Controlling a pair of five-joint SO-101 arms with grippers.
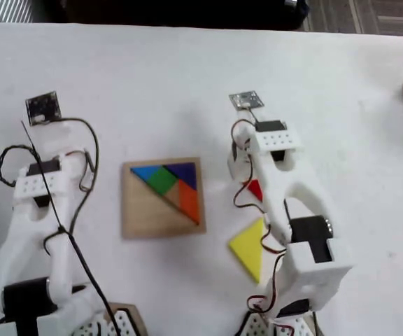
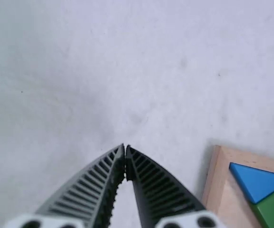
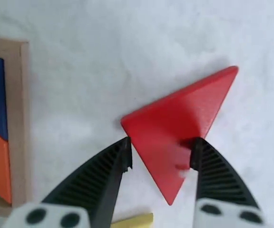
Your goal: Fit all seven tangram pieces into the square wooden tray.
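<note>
Red triangle [image 3: 180, 118] lies between the right gripper's [image 3: 161, 147] half-spread fingers, 2 tips at its edges. The left gripper's [image 2: 125, 156] fingers meet, empty, over the table [image 2: 127, 71] beside the wooden tray [image 2: 213, 183].

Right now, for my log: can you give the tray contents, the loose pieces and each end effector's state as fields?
tray: square wooden tray, one diagonal half filled, the other bare
in tray: blue piece, green piece, dark blue piece, orange piece
loose: red triangle and yellow triangle, on the table by the right arm
left end effector: shut, over bare table near a tray corner
right end effector: open, fingers either side of the red triangle
</note>
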